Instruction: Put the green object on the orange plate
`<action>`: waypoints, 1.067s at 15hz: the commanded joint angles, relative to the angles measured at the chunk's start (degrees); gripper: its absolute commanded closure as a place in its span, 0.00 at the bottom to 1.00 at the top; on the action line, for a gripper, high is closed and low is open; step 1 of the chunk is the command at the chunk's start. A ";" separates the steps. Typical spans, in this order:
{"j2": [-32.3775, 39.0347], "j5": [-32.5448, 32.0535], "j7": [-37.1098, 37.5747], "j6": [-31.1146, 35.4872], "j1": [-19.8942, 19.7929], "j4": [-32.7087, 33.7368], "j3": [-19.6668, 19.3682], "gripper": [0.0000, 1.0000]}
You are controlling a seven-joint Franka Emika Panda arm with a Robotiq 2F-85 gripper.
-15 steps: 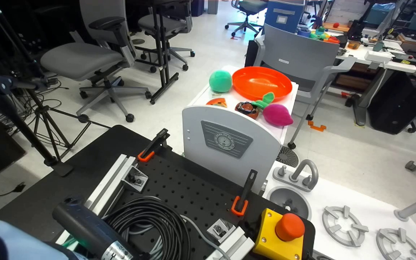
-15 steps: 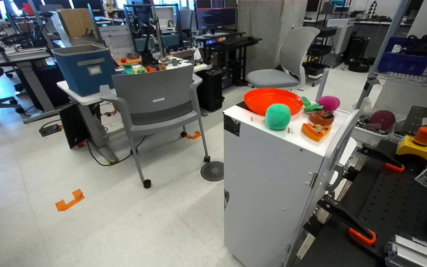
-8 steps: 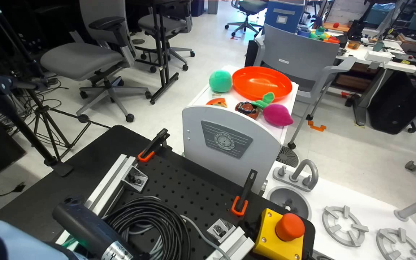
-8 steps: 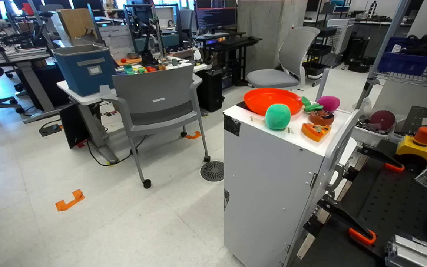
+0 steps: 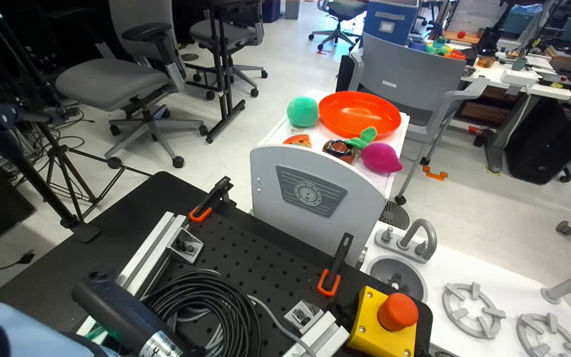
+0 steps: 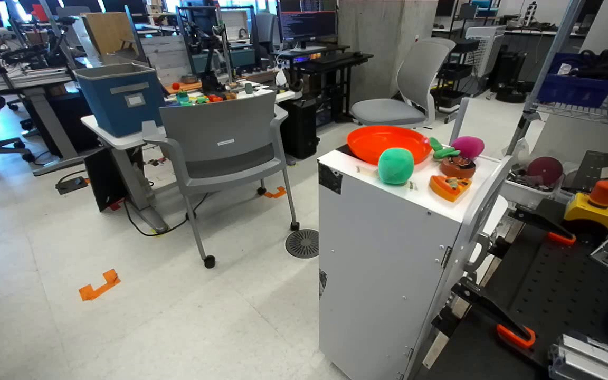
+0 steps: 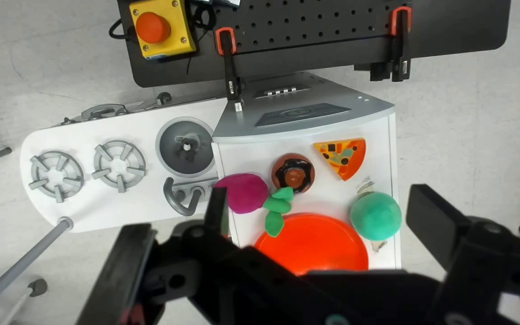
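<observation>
The green object is a fuzzy teal-green ball [image 7: 376, 216]. It rests on the white cabinet top beside the orange plate and shows in both exterior views [image 5: 303, 112] [image 6: 396, 166]. The orange plate [image 7: 314, 241] is a wide shallow dish with a raised rim, its near part hidden by the gripper in the wrist view. It also shows in both exterior views [image 5: 360, 115] [image 6: 380, 140]. My gripper [image 7: 321, 198] is open and empty, high above the cabinet, with the ball and plate seen between its fingers. It is out of sight in both exterior views.
A magenta ball [image 7: 244, 193] with green leaves touching the plate's edge, a brown donut toy [image 7: 293, 174] and a pizza slice toy [image 7: 345, 155] share the cabinet top. A grey upright panel [image 5: 315, 198] bounds it. A toy sink [image 7: 187, 146] and stove stand beside it.
</observation>
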 commanded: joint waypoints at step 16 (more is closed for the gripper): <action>-1.69 2.66 -14.83 13.41 3.49 -3.19 -3.50 0.00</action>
